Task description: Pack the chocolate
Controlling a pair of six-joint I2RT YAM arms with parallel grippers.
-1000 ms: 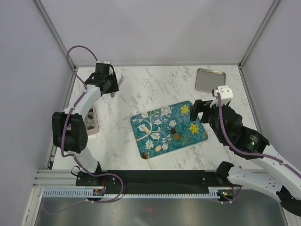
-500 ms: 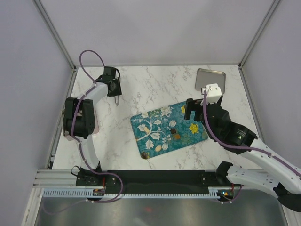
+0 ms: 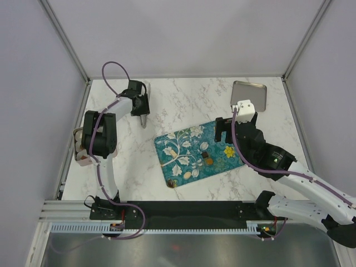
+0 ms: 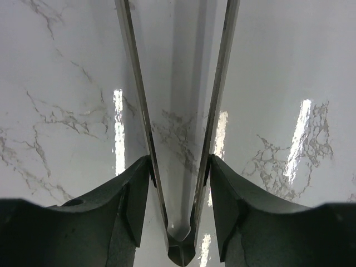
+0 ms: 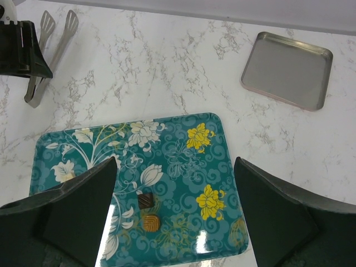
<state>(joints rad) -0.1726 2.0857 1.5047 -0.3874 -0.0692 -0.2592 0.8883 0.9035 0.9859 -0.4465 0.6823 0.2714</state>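
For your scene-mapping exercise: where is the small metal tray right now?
In the top view, the metal tray sits at the table's far right corner, beyond the teal tray.

A white marble table (image 3: 183, 100) with grey veins is filling the floor of the booth, and the lights overhead are glaring off it in streaks. A teal tray (image 3: 167, 146) with a flower print is lying near the middle, turned at an angle to the table's edges. A small steel tray (image 3: 249, 95) is sitting in the far right corner, well apart from the teal one. A shallow container (image 3: 79, 150) is resting at the left edge, mostly hidden, so I am not making out what is inside. Tongs (image 3: 143, 118) are pointing toward the back wall at the far left part; whether the tips are touching the marble I cannot tell.
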